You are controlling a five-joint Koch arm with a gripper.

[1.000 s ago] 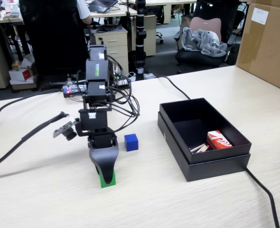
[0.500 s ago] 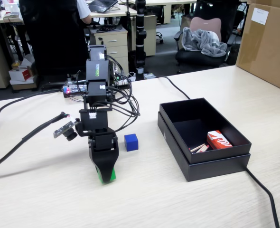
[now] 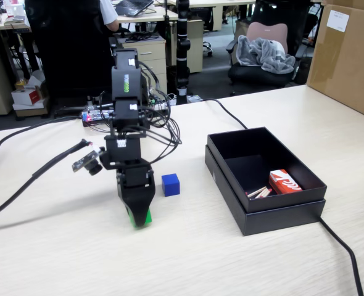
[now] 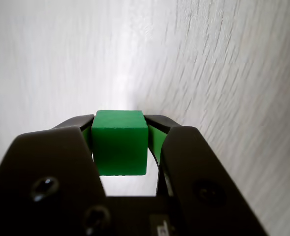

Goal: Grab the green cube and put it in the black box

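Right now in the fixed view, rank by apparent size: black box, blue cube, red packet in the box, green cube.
1. black box
2. red packet
3. blue cube
Green cube: mostly hidden by the gripper, so unranked.

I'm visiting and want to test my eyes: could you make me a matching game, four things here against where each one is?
Things:
1. green cube
2. blue cube
3. red packet
4. black box

Places:
A. inside the black box
B. on the table, right of the arm in the fixed view
C. clamped in the end effector
D. on the table beside the end effector

Pairs: 1-C, 2-D, 3-A, 4-B
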